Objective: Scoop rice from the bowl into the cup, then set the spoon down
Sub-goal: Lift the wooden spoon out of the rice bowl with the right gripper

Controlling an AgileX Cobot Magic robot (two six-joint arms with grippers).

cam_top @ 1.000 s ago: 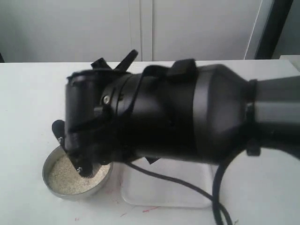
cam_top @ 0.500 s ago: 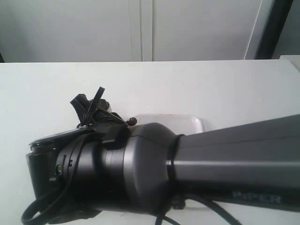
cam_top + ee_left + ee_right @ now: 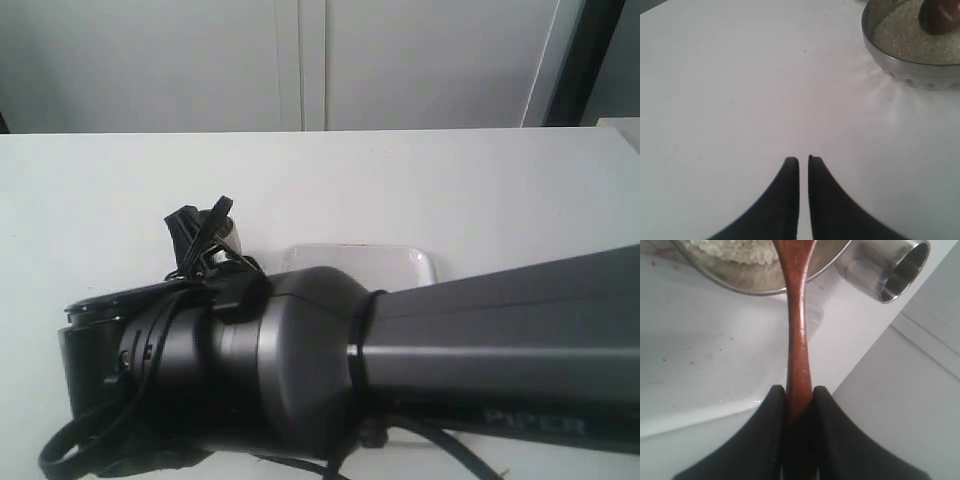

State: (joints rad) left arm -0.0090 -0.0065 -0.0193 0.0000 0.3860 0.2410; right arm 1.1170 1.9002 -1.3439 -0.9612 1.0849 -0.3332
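My right gripper [image 3: 800,390] is shut on the slim handle of the dark reddish-brown spoon [image 3: 799,335]. The spoon's oval end reaches into the wide steel bowl [image 3: 765,280] and lies on the off-white rice [image 3: 735,252]. The small shiny cup [image 3: 885,265] stands right beside the bowl. My left gripper [image 3: 803,160] is nearly shut and empty, low over the bare white table, a way off from the bowl [image 3: 912,72]; rice [image 3: 900,37] and the spoon's end [image 3: 940,17] show there. In the exterior view the right arm [image 3: 400,370] hides the bowl; only a bit of the cup [image 3: 232,238] peeks out.
A white rectangular tray [image 3: 360,262] lies beside the bowl, under the spoon handle, and its surface [image 3: 700,360] carries small specks. The white table [image 3: 420,190] stretches back to a pale wall with cabinet doors.
The right arm has swung down and across the exterior view, covering the bowl that showed one second ago. Over the last half second it has barely shifted.
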